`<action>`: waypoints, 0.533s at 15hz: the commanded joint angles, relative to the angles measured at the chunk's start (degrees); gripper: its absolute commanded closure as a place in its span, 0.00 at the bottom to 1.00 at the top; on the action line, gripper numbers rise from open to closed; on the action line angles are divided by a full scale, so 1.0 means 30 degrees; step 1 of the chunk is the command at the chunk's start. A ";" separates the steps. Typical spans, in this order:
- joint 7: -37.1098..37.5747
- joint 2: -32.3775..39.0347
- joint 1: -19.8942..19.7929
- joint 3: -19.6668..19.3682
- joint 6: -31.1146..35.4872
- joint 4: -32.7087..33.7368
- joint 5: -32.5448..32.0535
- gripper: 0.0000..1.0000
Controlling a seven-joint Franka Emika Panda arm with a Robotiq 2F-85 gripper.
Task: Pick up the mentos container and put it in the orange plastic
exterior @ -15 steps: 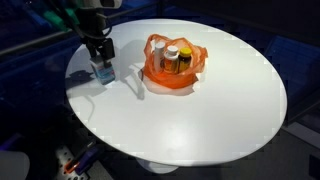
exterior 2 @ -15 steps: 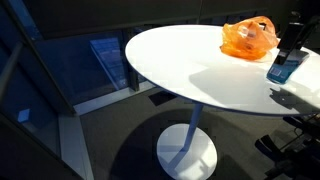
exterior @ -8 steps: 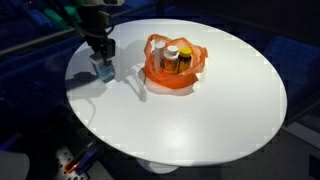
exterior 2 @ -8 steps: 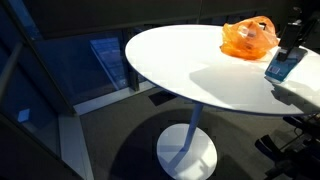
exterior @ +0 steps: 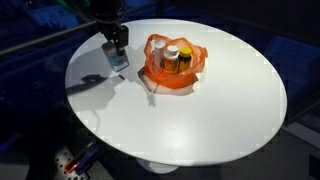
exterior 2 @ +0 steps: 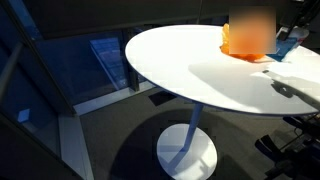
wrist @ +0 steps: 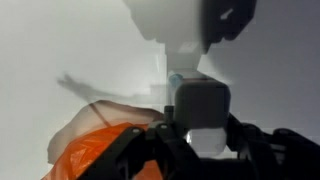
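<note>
The mentos container (exterior: 118, 59), a small white tub with a blue label, hangs just above the round white table (exterior: 200, 125) with my gripper (exterior: 117, 48) shut on it. It is a short way from the crinkled orange plastic (exterior: 160, 72). In the other exterior view the gripper (exterior 2: 293, 38) holds the container (exterior 2: 285, 48) close beside the orange plastic (exterior 2: 250, 35), which is blurred there. In the wrist view the container (wrist: 203, 105) sits between the dark fingers (wrist: 150, 150), and the orange plastic (wrist: 95, 155) shows at the lower left.
Inside the orange plastic stand an orange-yellow white-capped bottle (exterior: 172, 57) and a dark bottle (exterior: 185, 60). The table's edge (exterior 2: 150, 75) drops to a dark floor with a white pedestal base (exterior 2: 187, 152).
The gripper has shut on the container, lifted it off the table and carried it towards the orange plastic.
</note>
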 commanded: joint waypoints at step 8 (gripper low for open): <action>0.0679 0.0816 -0.1319 -0.1367 -0.2636 0.4352 0.1125 0.78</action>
